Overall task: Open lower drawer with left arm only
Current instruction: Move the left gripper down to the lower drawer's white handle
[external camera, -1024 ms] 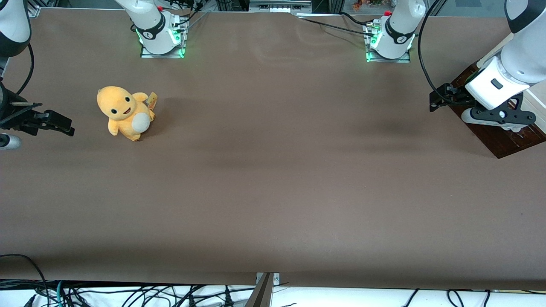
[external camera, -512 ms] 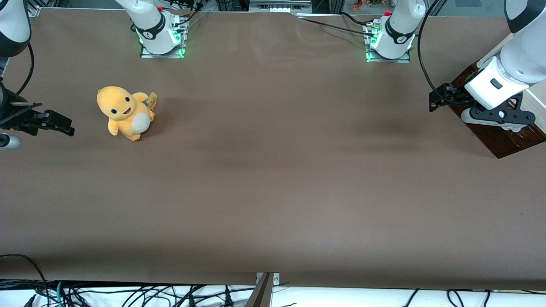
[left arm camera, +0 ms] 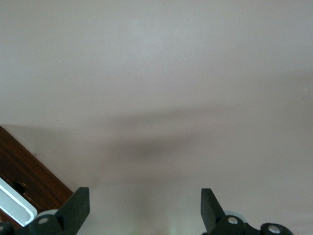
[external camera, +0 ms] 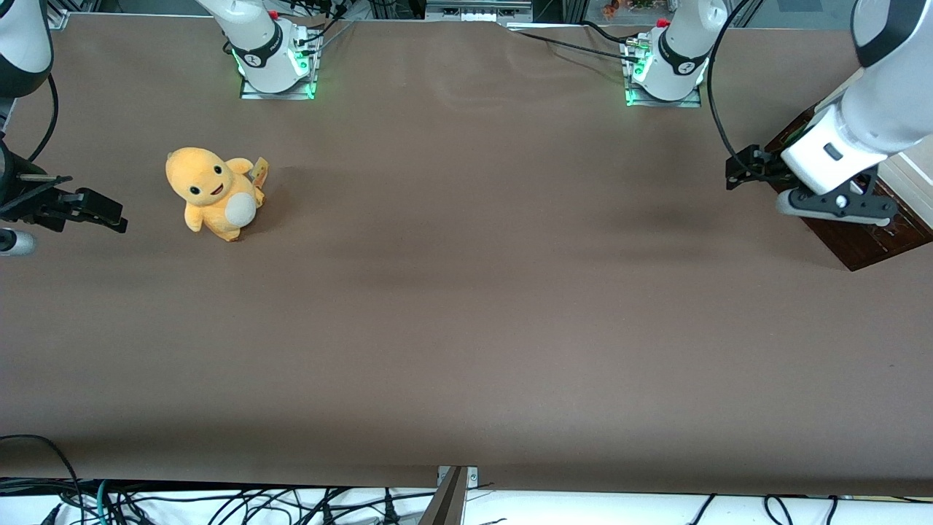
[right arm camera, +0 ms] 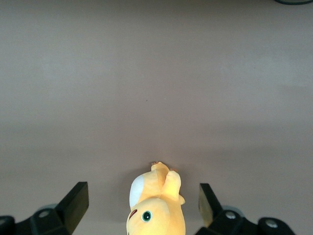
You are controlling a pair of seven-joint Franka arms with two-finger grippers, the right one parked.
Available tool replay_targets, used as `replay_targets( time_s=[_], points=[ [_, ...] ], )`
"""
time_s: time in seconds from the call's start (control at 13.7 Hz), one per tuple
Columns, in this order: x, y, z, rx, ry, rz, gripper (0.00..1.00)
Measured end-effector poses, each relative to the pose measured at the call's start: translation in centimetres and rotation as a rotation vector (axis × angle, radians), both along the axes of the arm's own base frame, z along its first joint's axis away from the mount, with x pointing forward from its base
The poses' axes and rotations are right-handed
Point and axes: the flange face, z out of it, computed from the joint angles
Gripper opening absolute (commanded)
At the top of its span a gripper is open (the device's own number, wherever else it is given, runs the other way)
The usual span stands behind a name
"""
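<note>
At the front view's right edge, the left arm's black two-finger hand [external camera: 838,206] hovers, fingers apart and empty, over the stiff dark reddish-brown wooden lower drawer [external camera: 864,244], best pulled by its rigid pale silver-white bar handle [left arm camera: 14,206].

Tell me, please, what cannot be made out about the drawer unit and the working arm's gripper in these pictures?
- Lower drawer: in the front view the left arm covers much of it and the frame edge cuts it; whether it is open cannot be told.
- Its handle: the left wrist view shows only a cut-off end.
- Gripper: open above the table; only its fingertips show.
</note>
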Motion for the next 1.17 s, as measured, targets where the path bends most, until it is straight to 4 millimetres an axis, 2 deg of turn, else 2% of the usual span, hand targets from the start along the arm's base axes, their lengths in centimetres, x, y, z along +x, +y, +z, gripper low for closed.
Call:
replay_targets(
  time_s=[0.15, 0.29, 0.51, 0.66, 0.88, 1.17],
  points=[
    [0.5, 0.3, -1.7, 0.004, 0.036, 0.003, 1.00],
    [0.7, 0.6, -2.4, 0.015, 0.058, 0.017, 1.00],
    [0.6, 2.0, -3.3, 0.182, 0.086, 0.065, 1.00],
    [0.9, 2.7, -5.1, 0.311, 0.123, 0.117, 1.00],
    [1.3, 2.5, -10.3, 0.502, 0.218, 0.208, 1.00],
    [1.5, 0.0, -20.0, 0.814, 0.292, 0.296, 1.00]
  ],
)
